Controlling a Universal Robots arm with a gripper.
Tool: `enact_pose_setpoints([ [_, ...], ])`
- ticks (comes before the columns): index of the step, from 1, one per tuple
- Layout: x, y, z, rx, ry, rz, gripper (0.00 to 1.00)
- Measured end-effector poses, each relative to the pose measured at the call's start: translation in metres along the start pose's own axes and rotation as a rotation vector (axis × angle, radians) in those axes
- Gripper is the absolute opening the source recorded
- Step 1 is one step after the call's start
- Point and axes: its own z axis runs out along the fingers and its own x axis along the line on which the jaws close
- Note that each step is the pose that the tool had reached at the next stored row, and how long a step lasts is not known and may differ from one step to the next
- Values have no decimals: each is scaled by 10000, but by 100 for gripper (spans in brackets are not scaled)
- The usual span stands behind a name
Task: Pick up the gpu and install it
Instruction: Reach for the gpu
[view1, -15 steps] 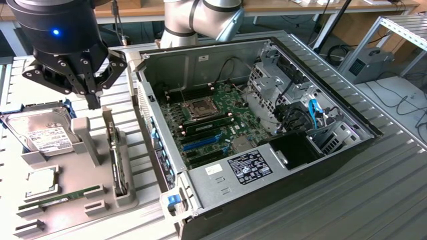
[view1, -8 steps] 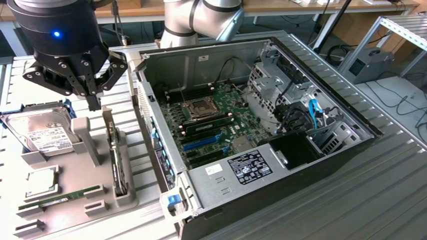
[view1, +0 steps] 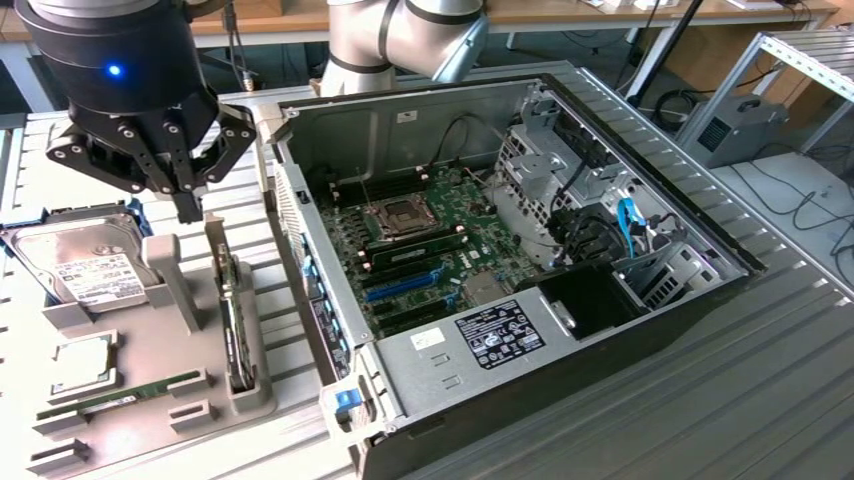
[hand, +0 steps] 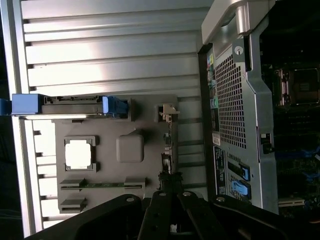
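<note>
While held near the gpu (view1: 235, 320), the gripper (view1: 188, 208) was closed on nothing. If it were lowered unopened, the gpu could be struck.

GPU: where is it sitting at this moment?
On the exterior view's left, the gpu stands on edge in the grey tray, beside the case and close to the gripper.

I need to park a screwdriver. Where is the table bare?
Bare: the ribbed table on the exterior view's right of the open case. Crowded: the grey tray, with hard drive, CPU, RAM stick and gpu, the gripper above it; a narrow strip separates tray and case.
</note>
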Motion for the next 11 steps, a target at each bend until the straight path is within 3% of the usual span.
enact_pose_setpoints([
  [11,-9,-26,7,0,-1,0,11],
])
